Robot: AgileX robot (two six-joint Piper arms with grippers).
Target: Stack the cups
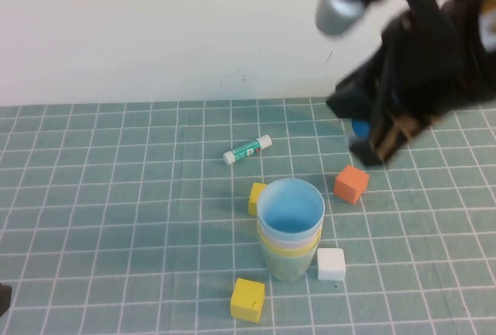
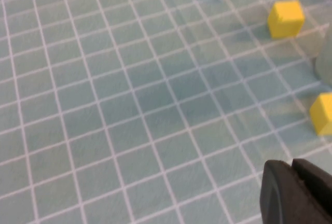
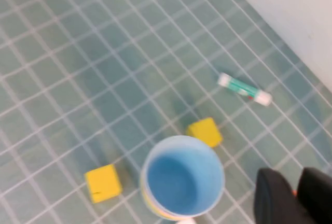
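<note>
Beside cups: blocks (glue stick).

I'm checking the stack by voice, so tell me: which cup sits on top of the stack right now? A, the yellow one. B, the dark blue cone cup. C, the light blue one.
C: the light blue cup is nested topmost in the stack, its open mouth showing blue inside from the high and right wrist views.

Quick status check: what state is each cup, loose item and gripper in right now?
cup stack: upright, nested, light blue cup on top.
glue stick: lying flat, capped.
left gripper: shut, raised over the mat, holding nothing.
right gripper: raised beyond the stack, holding nothing.
</note>
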